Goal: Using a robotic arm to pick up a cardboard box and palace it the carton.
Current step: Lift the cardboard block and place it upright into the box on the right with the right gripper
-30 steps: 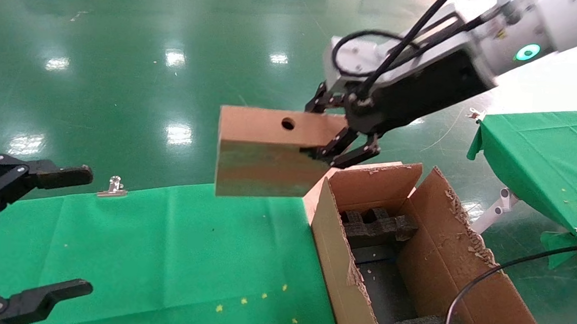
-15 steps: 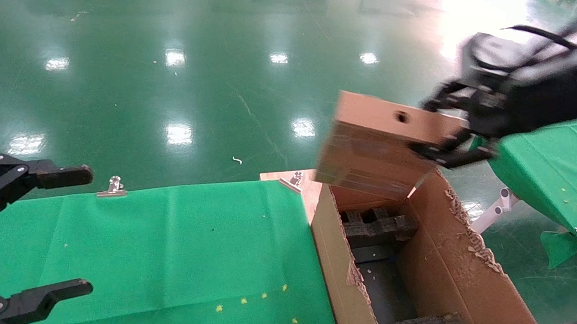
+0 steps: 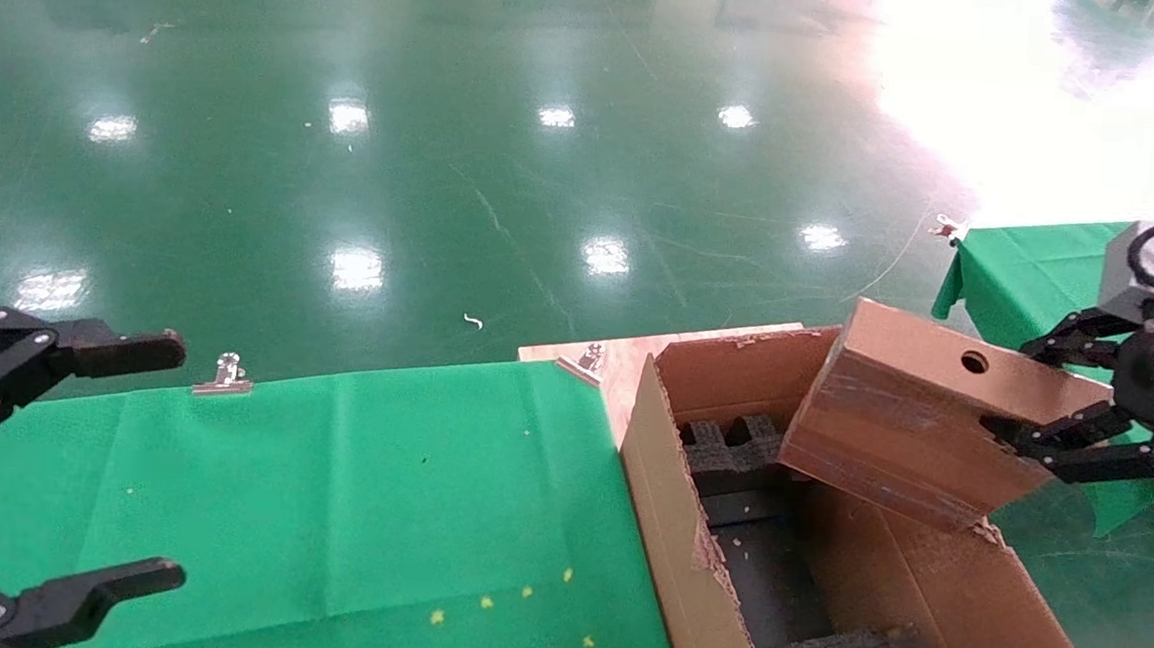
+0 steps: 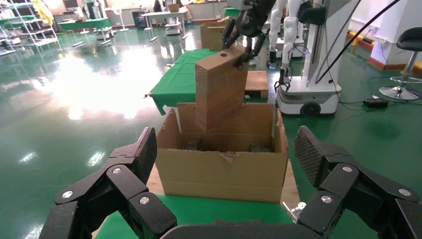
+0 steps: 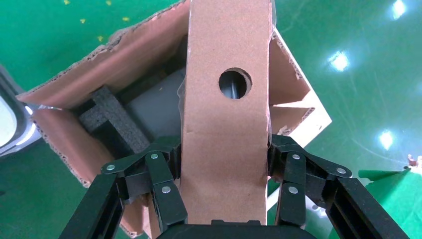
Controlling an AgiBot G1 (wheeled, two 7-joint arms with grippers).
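Shiny green floor (image 3: 446,176) everywhere, with a green-clothed worktop (image 3: 326,489) up front. So the cardboard box (image 3: 917,415), flat, brown, taped, round hole in its narrow face, hangs tilted over the carton (image 3: 922,586), its lower end dipping past the ragged torn rim. Black slotted foam (image 3: 730,444) sits inside. Right hand (image 3: 1082,415) is clamped on the box's holed end, black linkage fingers (image 5: 159,174) pressing both broad sides. Left hand (image 3: 78,464) hangs spread wide over the worktop, holding nothing
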